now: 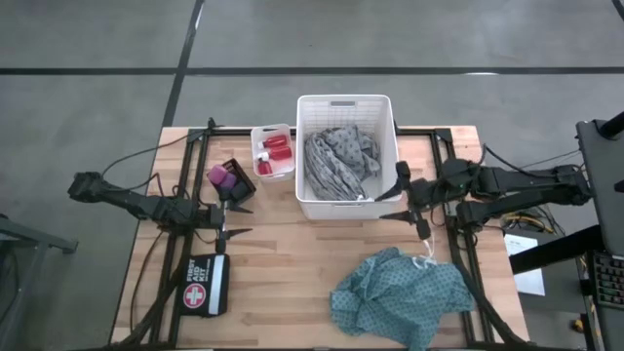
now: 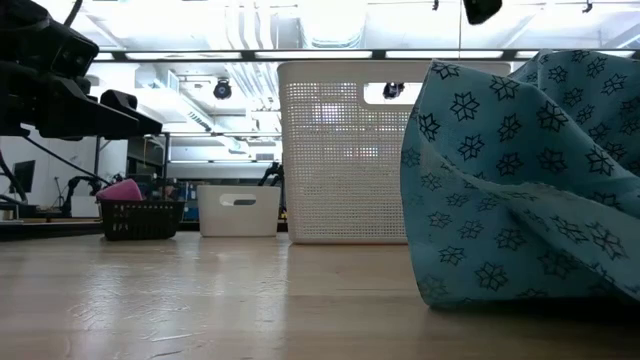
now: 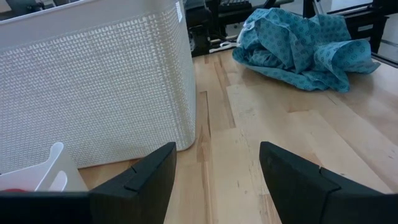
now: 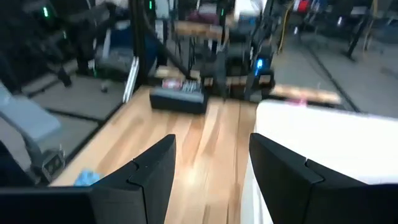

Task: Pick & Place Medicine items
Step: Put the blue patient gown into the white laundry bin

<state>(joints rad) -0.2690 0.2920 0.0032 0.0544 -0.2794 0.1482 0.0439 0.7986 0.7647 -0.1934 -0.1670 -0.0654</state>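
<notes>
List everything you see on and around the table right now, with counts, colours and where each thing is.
Large basket: one, white, table's far centre.
Grey cloth: one, patterned, inside the large basket.
Teal cloth: one, star-patterned, crumpled on the near right of the table.
Small bin: one, white, just left of the large basket.
Red bottles: at least two, white caps, inside the small bin.
Black basket: one, left of the small bin.
Pink and purple pieces: a small cluster in the black basket; count unclear.
First aid pouch: one, black with red and white label, near left.
Table: one, light wood.
Left pincer: open, empty, near the black basket.
Right pincer: open, empty, beside the large basket's right wall.
</notes>
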